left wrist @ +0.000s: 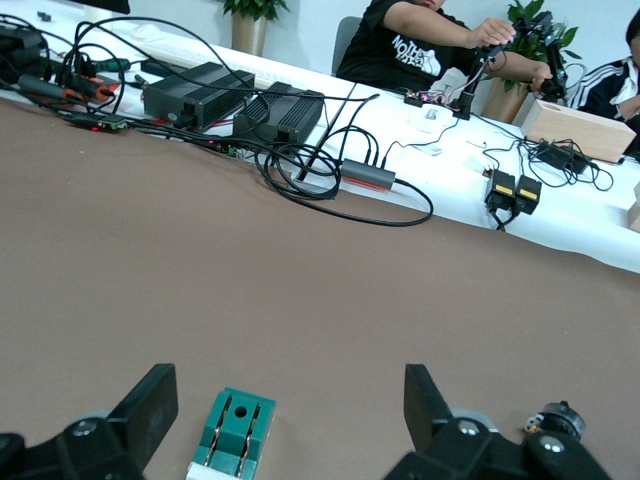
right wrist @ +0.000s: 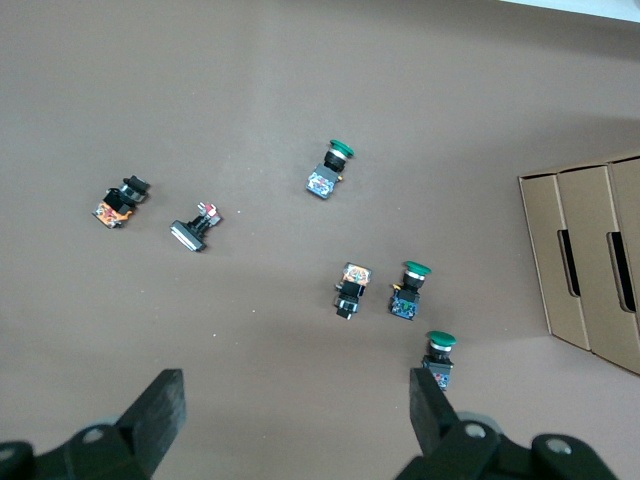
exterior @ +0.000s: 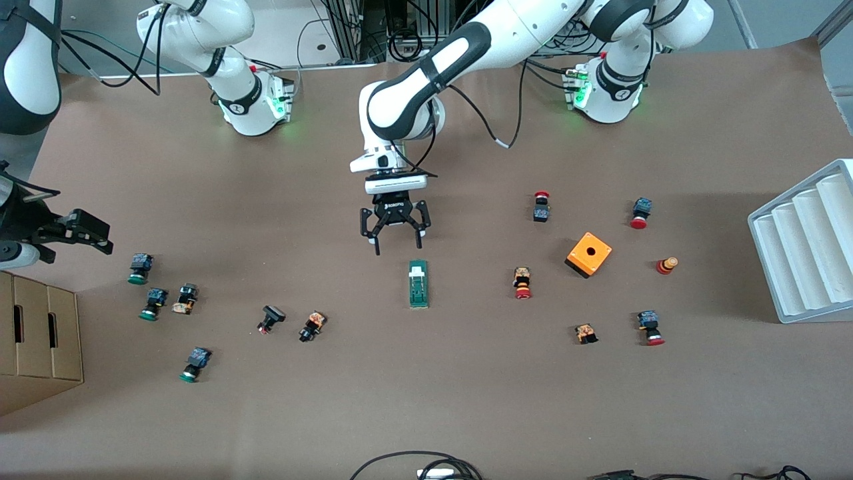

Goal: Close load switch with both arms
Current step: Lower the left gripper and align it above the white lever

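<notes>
The load switch (exterior: 418, 283) is a narrow dark-green bar lying in the middle of the table, its white tab (exterior: 417, 270) at the end toward the robots' bases. My left gripper (exterior: 398, 248) hangs open well above the table, short of that end. In the left wrist view the switch (left wrist: 232, 432) shows low between the spread fingers, closer to one of them, and my left gripper (left wrist: 290, 400) touches nothing. My right gripper (exterior: 106, 241) hovers open at the right arm's end of the table. In the right wrist view my right gripper (right wrist: 295, 405) has only bare table between its fingers.
Green-capped push buttons (exterior: 140, 268) and other small buttons (exterior: 312, 325) lie toward the right arm's end, by a cardboard box (exterior: 40, 343). Red-capped buttons (exterior: 522, 283), an orange box with a hole (exterior: 588, 255) and a white ribbed tray (exterior: 810, 247) sit toward the left arm's end.
</notes>
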Controlling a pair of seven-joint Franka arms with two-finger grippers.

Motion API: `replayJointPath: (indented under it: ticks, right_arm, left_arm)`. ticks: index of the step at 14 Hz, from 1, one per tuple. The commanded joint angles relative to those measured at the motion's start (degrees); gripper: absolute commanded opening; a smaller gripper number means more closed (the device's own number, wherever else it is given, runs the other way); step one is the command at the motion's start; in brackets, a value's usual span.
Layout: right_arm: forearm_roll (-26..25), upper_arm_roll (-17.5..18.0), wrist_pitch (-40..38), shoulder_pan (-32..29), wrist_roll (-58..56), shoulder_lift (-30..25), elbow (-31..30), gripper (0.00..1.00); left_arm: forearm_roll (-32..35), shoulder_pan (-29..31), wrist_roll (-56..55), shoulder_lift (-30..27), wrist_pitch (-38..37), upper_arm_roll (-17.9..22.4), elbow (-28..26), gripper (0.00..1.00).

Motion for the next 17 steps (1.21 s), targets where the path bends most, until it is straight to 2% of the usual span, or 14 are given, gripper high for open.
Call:
replayJointPath:
  ticks: [1, 9, 17]
  right_arm:
    - [-1.0, -0.3, -0.1, 0.4, -0.1, 0.3, 0.9, 1.0]
    - [-1.0, -0.3, -0.1, 0.4, 0.0, 0.3, 0.9, 1.0]
    - [-1.0, -0.3, -0.3, 0.5, 0.1, 0.3, 0.9, 1.0]
  left_arm:
    - [3.7, 0.0, -1.9, 1.9, -2.2, -0.4, -1.1, 1.0]
    - [9.8, -0.9, -6.3, 7.9, -6.3, -0.7, -0.7, 1.0]
    - [10.7, -2.5, -7.6, 11.4, -10.0, -0.7, -0.2, 1.0]
